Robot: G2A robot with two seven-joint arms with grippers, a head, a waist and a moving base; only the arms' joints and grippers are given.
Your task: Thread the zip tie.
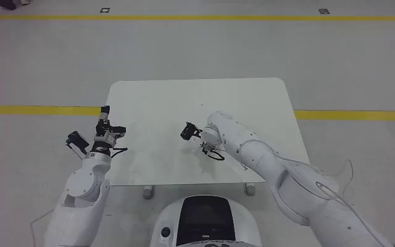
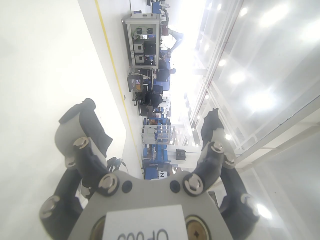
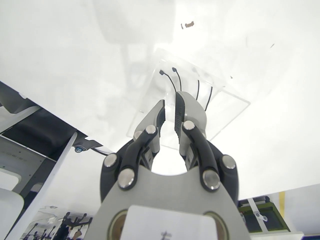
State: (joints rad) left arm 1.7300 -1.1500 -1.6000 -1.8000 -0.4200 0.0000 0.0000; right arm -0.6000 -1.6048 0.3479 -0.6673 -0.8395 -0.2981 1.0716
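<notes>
Several black zip ties (image 3: 178,78) lie side by side in a clear shallow tray (image 3: 225,106) on the white table (image 1: 247,99). My right gripper (image 3: 171,107) hangs just above them, jaws narrowed to a slim gap with nothing visibly between the pads; two ties run behind one fingertip (image 3: 179,106). From above, that gripper (image 1: 188,131) is over the table's middle. My left gripper (image 1: 110,123) is at the table's left edge, pointing away from the surface. In its own wrist view the left gripper (image 2: 150,121) is wide open and holds nothing.
The table's near edge (image 3: 75,136) runs close behind the right gripper. A small brown speck (image 3: 190,24) and a few dark marks dot the surface beyond the tray. Yellow floor lines (image 1: 345,115) run past the table on both sides.
</notes>
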